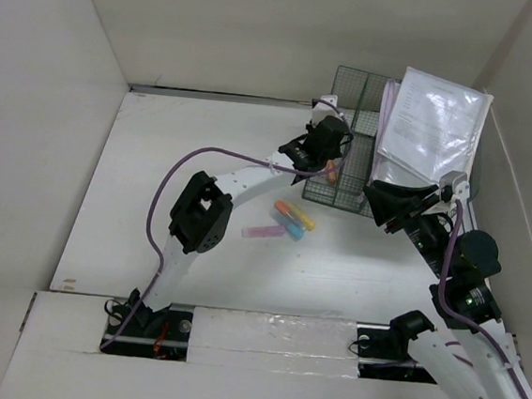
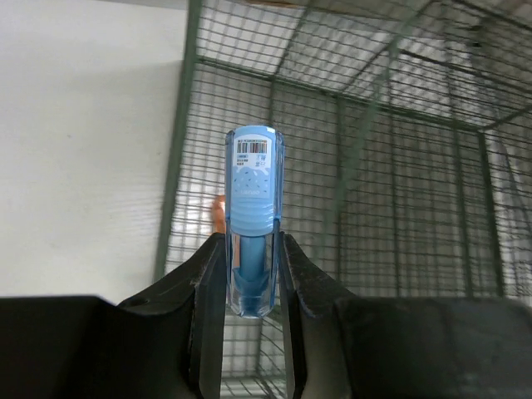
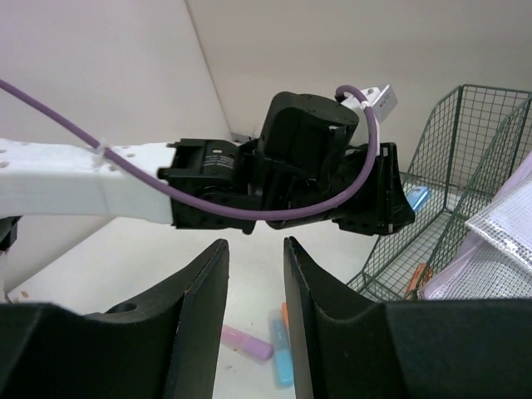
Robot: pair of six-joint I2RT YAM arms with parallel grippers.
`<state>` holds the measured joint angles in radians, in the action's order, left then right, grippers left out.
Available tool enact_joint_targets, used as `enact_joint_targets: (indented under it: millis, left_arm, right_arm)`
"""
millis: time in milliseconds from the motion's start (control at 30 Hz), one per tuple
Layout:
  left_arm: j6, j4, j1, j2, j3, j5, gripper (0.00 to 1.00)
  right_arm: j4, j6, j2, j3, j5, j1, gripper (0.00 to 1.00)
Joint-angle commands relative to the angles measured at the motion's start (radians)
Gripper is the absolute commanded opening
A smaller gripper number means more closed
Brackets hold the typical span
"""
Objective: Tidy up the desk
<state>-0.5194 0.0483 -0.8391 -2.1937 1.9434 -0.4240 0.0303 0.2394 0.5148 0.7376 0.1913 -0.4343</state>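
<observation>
The big white worktop (image 1: pixel 153 198) lies under both arms, a green wire rack (image 1: pixel 350 94) stands at its far right, the right claw (image 3: pixel 256 258) hangs spread apart holding nothing, and the left claw (image 2: pixel 251 274) squeezes a blue highlighter (image 2: pixel 252 191) at the rack.

Dark green wire rack (image 1: pixel 360 100) at the far right, close to the white wall panels (image 1: pixel 50 94). Clear sleeve (image 1: pixel 436 122) of printed sheets leaning in its right part, rising well above the rim. Small orange item (image 1: pixel 330 174) at its front-left corner; cannot tell whether inside the mesh or outside. Just in front of the rack, four lying close together: orange highlighter (image 1: pixel 296 215), yellow highlighter, blue highlighter (image 1: pixel 289 226), pink highlighter (image 1: pixel 263 231). Barcoded highlighter (image 2: pixel 252 208), pale blue, upright before the mesh.
</observation>
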Motion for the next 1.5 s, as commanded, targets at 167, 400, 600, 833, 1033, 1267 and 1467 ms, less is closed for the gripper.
enact_joint_targets:
  millis: [167, 400, 600, 833, 1033, 1267, 1467]
  left_arm:
    - [0.056, -0.024, 0.041, -0.064, 0.117, 0.094, 0.31]
    - [0.073, -0.036, 0.041, -0.034, 0.082, 0.134, 0.54]
    - [0.075, -0.106, 0.032, 0.167, -0.121, 0.104, 0.48]
    - [-0.158, -0.177, -0.002, 0.566, -0.676, -0.016, 0.32]
    - [-0.456, 0.077, -0.002, 0.804, -1.009, -0.036, 0.28]
    - [-0.53, 0.001, -0.011, 0.894, -1.265, 0.142, 0.43]
    - [-0.508, -0.07, -0.011, 0.786, -1.243, 0.18, 0.46]
  right_arm:
    - [0.037, -0.002, 0.002, 0.005, 0.002, -0.011, 0.38]
    - [0.042, -0.003, 0.01, 0.005, 0.005, -0.011, 0.39]
    - [0.043, -0.002, 0.011, 0.002, 0.005, -0.011, 0.38]
    - [0.045, -0.002, 0.016, 0.003, 0.014, -0.011, 0.26]
    - [0.048, 0.001, 0.034, 0.006, 0.022, -0.011, 0.24]
    - [0.054, 0.006, 0.048, 0.008, 0.036, -0.02, 0.35]
    - [0.056, 0.006, 0.057, 0.009, 0.043, -0.02, 0.35]
